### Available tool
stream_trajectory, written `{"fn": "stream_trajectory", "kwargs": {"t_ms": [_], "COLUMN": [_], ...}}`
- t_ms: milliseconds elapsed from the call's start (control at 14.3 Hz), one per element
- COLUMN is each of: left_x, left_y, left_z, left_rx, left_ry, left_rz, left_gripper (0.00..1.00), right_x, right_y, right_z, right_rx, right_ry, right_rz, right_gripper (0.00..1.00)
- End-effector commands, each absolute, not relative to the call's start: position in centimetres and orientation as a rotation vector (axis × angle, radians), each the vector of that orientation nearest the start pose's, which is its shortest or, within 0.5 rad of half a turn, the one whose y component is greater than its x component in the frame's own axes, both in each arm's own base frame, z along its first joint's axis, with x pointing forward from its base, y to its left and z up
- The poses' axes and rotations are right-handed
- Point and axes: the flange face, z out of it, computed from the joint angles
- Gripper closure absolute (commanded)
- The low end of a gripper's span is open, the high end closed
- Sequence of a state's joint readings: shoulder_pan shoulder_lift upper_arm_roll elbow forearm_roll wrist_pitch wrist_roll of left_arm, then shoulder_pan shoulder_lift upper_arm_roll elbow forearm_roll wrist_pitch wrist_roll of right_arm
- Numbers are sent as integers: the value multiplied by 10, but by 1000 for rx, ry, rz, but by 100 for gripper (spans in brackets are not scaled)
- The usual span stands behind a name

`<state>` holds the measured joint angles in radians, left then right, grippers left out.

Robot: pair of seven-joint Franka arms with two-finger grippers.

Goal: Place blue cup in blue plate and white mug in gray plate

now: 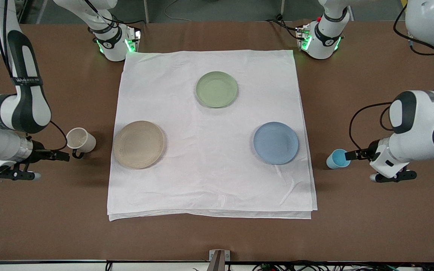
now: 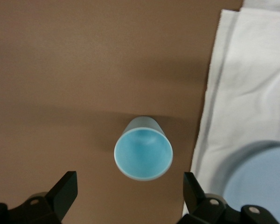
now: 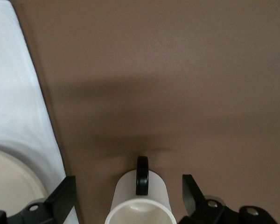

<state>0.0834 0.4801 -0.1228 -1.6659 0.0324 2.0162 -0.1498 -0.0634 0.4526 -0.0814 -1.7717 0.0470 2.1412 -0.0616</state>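
Observation:
The white mug [image 1: 81,139] stands on the bare table beside the gray plate [image 1: 138,144], toward the right arm's end, with its black handle turned toward the front camera. My right gripper [image 1: 42,165] is open beside the mug. In the right wrist view the mug [image 3: 140,198] shows between the spread fingers of that gripper [image 3: 128,186], untouched. The blue cup [image 1: 338,158] stands on the bare table beside the blue plate [image 1: 276,143], toward the left arm's end. My left gripper [image 1: 373,165] is open beside the cup. In the left wrist view the cup [image 2: 143,151] sits just ahead of that gripper [image 2: 129,196].
A green plate [image 1: 216,89] lies on the white cloth [image 1: 209,177], farther from the front camera than the other two plates. All three plates are bare. The cloth's edge [image 2: 210,93] runs close to the blue cup. The arm bases stand at the table's back edge.

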Motion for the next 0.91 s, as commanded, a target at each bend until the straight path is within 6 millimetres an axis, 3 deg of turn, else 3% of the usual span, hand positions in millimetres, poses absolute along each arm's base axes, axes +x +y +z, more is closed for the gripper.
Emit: {"fn": "stream_trajectory", "kwargs": {"t_ms": [0,209,279,419,488,558,628,837], "left_x": [658,656,654,652,652,652,653,653], "left_y": [-12,2,4,5,4,3,2,2], "left_z": [274,240,235,230,230,231,237,261], "left_rx": [-3153,-3151,-3140,-3121,-3121,-3120,-3121,-3117], "left_ry": [-157,-188,-175,-153,-151,-149,-155,-167], "left_rz": [203,246,258,268,268,266,254,241], "left_gripper": [2,14,23,47,56,57,56,53], "right_x": [616,601,597,592,589,589,588,592], "right_y": [-89,-91,-93,-92,-92,-93,-93,-76], "right_z": [263,239,232,227,224,224,225,249], "right_rx": [-3099,-3093,-3091,-3085,-3084,-3084,-3083,-3059], "right_ry": [209,222,227,231,234,236,236,263], "right_rz": [106,163,184,205,216,219,223,264], "right_gripper": [1,17,27,52,70,87,99,100]}}
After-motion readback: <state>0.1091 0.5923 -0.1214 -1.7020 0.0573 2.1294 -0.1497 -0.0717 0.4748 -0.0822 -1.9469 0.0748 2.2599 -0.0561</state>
